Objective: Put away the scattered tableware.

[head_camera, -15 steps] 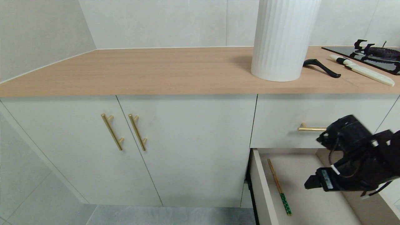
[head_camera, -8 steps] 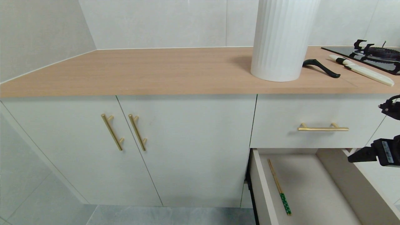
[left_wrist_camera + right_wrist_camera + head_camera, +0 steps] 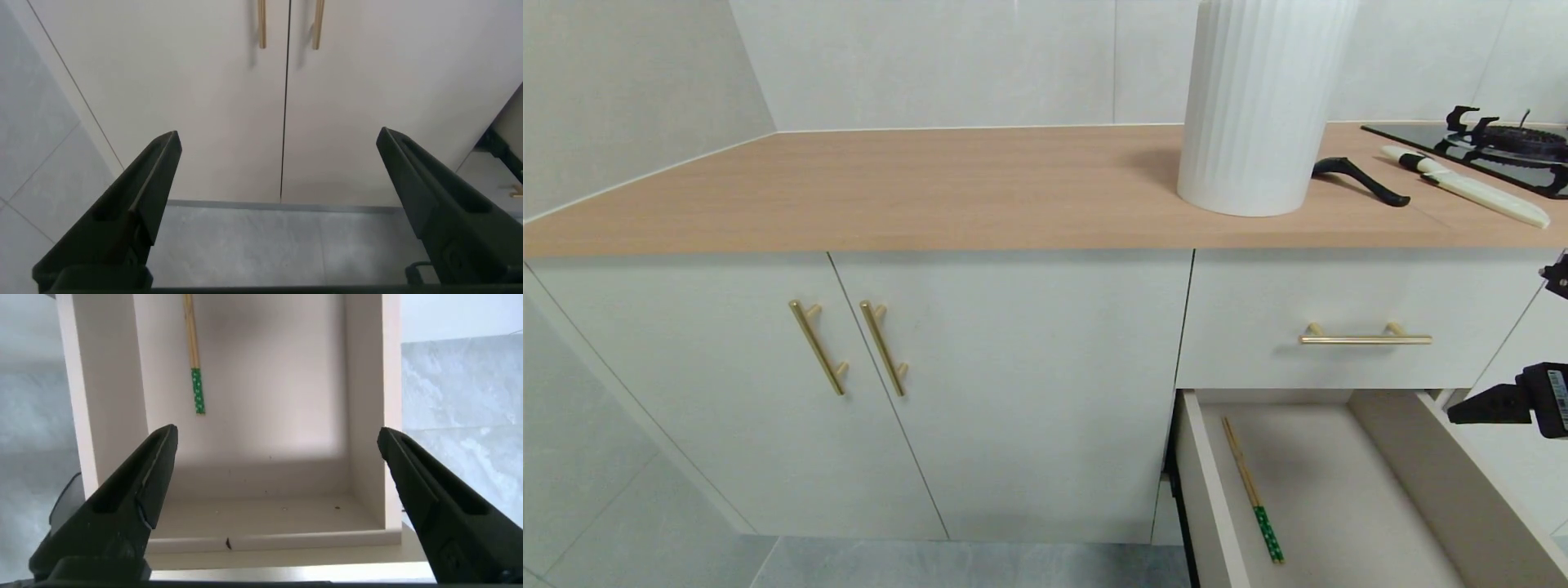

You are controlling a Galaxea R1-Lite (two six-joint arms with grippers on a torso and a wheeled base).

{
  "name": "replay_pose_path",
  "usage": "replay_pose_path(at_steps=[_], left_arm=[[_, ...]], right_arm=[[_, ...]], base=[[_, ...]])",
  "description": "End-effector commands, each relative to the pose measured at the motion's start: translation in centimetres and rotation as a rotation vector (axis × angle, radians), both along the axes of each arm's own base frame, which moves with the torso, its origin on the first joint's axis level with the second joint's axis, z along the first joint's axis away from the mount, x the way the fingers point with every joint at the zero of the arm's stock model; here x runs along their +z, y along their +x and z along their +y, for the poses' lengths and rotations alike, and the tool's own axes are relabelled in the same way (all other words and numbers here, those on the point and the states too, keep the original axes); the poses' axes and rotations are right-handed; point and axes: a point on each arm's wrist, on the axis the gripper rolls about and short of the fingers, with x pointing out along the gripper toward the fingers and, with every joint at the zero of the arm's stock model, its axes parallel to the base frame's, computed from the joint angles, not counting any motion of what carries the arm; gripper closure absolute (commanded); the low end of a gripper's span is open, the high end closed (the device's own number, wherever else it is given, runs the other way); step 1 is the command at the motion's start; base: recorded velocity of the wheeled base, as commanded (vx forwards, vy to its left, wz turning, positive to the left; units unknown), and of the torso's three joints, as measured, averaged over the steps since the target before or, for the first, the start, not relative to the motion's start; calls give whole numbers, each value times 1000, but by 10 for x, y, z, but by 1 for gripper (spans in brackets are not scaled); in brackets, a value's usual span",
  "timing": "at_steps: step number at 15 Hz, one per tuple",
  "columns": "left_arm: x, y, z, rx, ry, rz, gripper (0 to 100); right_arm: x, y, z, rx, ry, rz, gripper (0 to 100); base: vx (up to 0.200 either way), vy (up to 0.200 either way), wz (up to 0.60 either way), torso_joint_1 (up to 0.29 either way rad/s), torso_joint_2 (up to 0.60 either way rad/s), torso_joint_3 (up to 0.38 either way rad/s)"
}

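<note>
A pair of wooden chopsticks (image 3: 1252, 490) with green patterned ends lies along the left side of the open lower drawer (image 3: 1207, 490). The chopsticks (image 3: 194, 355) lie below and ahead of my right gripper (image 3: 278, 498), which hangs open and holds nothing above the drawer's front part; one of its fingers (image 3: 1494, 402) pokes in at the right edge of the head view. On the wooden countertop (image 3: 931, 188) lie a white knife (image 3: 1470, 186) and a black curved handle (image 3: 1364, 176), partly hidden behind a cylinder. My left gripper (image 3: 282, 204) is open and holds nothing, low in front of the cabinet doors (image 3: 286, 98).
A tall white ribbed cylinder (image 3: 1258, 106) stands on the counter's right part. A gas hob (image 3: 1503, 143) sits at the far right. The upper drawer (image 3: 1364, 336) with its brass handle is closed, as are the two doors (image 3: 849, 347) to the left. Grey floor (image 3: 278, 245) lies below.
My right arm has pulled away to the right, from over the open drawer to the edge of the head view. The chopsticks stay where they were.
</note>
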Motion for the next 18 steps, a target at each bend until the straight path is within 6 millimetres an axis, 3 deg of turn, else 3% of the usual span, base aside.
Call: replay_pose_path(at_steps=[1, 10, 13, 14, 18], left_arm=[[0, 0, 0, 0, 0, 2, 0], [0, 0, 0, 0, 0, 2, 0], [0, 0, 0, -1, 0, 2, 0], [0, 0, 0, -1, 0, 0, 0], [0, 0, 0, 0, 0, 0, 0]], right_arm=[[0, 0, 0, 1, 0, -3, 0], [9, 0, 0, 51, -42, -85, 0], [1, 49, -8, 176, -37, -190, 0], [-6, 77, -16, 268, -5, -244, 0], [-15, 142, -29, 292, -7, -310, 0]], base=[[0, 0, 0, 36, -261, -217], [0, 0, 0, 123, -417, -304], [0, 0, 0, 178, -474, -292], [0, 0, 0, 188, -481, -290], [0, 0, 0, 66, -158, -94]])
